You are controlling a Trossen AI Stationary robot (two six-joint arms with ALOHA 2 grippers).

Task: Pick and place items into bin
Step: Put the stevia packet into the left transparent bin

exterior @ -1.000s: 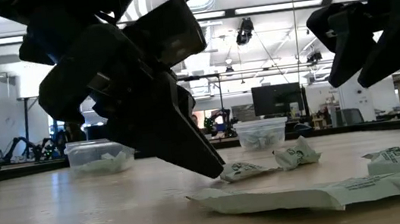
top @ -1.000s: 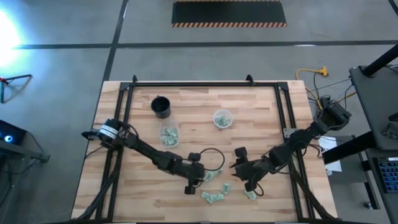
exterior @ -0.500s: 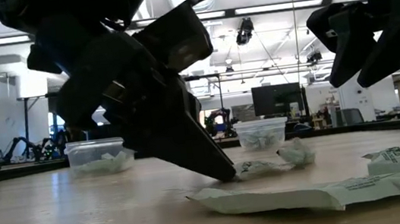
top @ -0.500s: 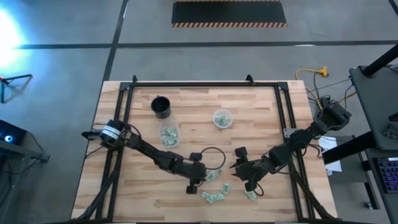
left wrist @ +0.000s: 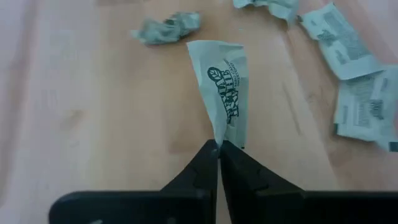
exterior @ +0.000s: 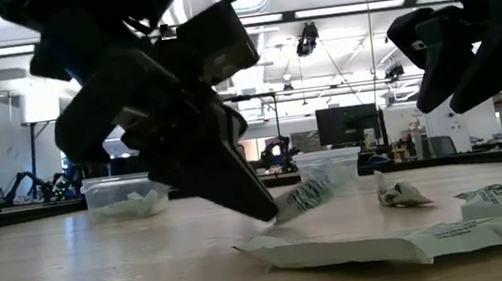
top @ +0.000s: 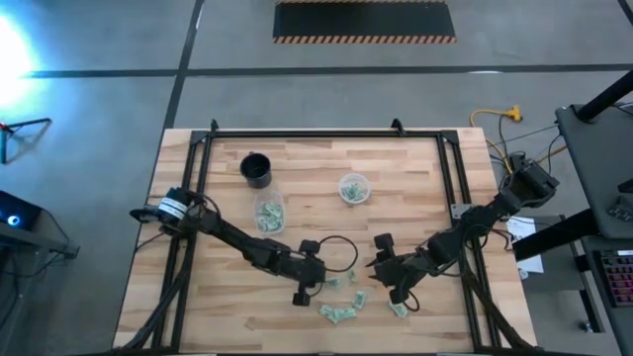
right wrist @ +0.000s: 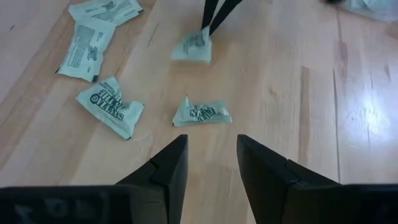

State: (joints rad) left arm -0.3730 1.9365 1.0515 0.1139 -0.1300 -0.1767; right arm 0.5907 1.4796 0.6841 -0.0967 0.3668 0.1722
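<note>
The left gripper (left wrist: pixel 217 148) is pinched tight on one corner of a packet (left wrist: pixel 225 87), which hangs tilted off the table (top: pixel 415 188) near its front middle. The right gripper (right wrist: pixel 211 152) hovers just beside it with its fingers spread, over a crumpled packet (right wrist: pixel 202 114) lying flat. More packets (top: pixel 339 313) lie scattered on the wood near both grippers. Farther back stand two clear tubs (top: pixel 268 212) holding packets, and a black cup (top: pixel 256 169) near the left rear
</note>
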